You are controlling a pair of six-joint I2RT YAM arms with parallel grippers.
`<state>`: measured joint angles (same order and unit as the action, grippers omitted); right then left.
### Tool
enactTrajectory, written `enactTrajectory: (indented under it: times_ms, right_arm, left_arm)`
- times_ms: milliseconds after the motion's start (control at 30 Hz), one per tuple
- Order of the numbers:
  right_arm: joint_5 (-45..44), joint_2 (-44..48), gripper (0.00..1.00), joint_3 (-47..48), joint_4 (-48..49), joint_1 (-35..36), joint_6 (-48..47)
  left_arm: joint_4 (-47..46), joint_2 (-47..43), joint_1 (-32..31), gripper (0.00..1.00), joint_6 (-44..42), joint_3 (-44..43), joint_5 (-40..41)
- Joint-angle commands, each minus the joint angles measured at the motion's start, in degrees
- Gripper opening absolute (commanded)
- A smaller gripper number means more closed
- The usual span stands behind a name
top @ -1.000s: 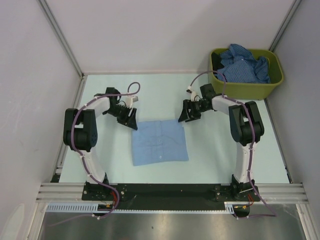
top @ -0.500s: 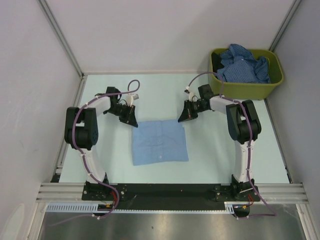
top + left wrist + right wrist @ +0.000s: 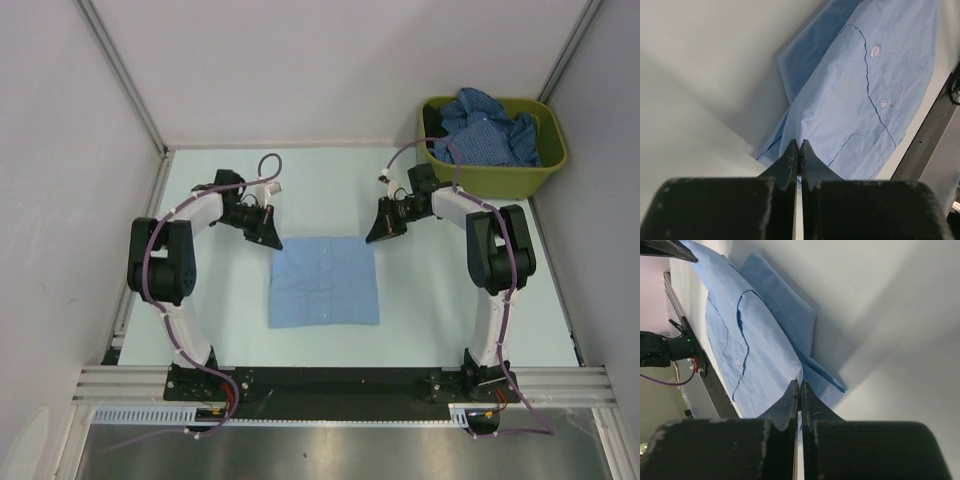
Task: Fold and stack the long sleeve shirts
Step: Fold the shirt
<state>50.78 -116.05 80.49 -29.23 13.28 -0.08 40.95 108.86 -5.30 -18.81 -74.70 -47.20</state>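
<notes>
My left gripper has its jaws pressed together, with no gap between the two black fingers. Their tips pinch the far left corner of the light blue shirt. In my left wrist view the cloth rises to the tips and a lower layer of the same shirt lies flat on the table beneath it. Two white buttons show along a seam further out on the cloth.

My right gripper is closed just as tightly, and it grips the far right corner of the same shirt. There too the top layer lifts to my fingertips while a folded layer stays flat on the table.

From above, the shirt is a folded rectangle in the middle of the table, between my two arms. Its far edge runs from one gripper to the other, and its near edge points toward my bases.

Off to the far right stands the olive-green bin, well apart from the folded shirt. The darker blue shirts lie crumpled in a heap inside it.
</notes>
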Motion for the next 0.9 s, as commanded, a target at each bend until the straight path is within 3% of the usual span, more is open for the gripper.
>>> enactTrajectory:
  times_ms: [0, 100, 133, 233, 267, 467, 633, 867]
  right_arm:
    - [-3.67, -1.98, 0.00, -0.60, 0.75, -1.15, -1.86]
    - [-4.64, -4.97, 0.02, 0.10, 4.18, -1.15, -0.98]
    - [-4.47, -5.85, 0.07, 1.24, 4.18, -1.06, -0.46]
    - [-3.32, -4.11, 0.37, 1.17, 3.31, -1.50, -0.19]
    - [-3.06, -2.97, 0.49, 0.38, 3.13, -1.67, -0.19]
    - [-4.72, 5.55, 0.71, -7.87, 0.41, -3.34, -0.19]
    - [-4.99, 5.23, 0.73, -12.89, 1.54, -2.65, -0.19]
    - [-2.27, 0.22, 0.69, -14.31, 9.71, -1.33, 4.91]
  left_arm:
    - [-1.13, 2.05, 0.20, 0.03, 0.96, -0.98, 1.84]
    - [-2.36, 3.90, 0.64, 0.08, 2.63, -0.89, 2.90]
    - [-2.45, 3.99, 1.08, 0.17, 3.07, -0.80, 2.90]
    - [-2.98, 1.19, 2.57, 0.41, 3.78, 1.56, 1.76]
    - [-2.98, -1.34, 2.84, 0.44, 3.78, 3.66, 1.76]
    - [-0.79, -6.20, 2.93, 0.57, 3.60, 9.47, 5.19]
    - [-0.96, -3.83, 2.93, 0.69, 4.13, 11.06, 4.23]
    - [-3.59, -0.41, 2.05, 0.63, 6.24, 10.45, 1.15]
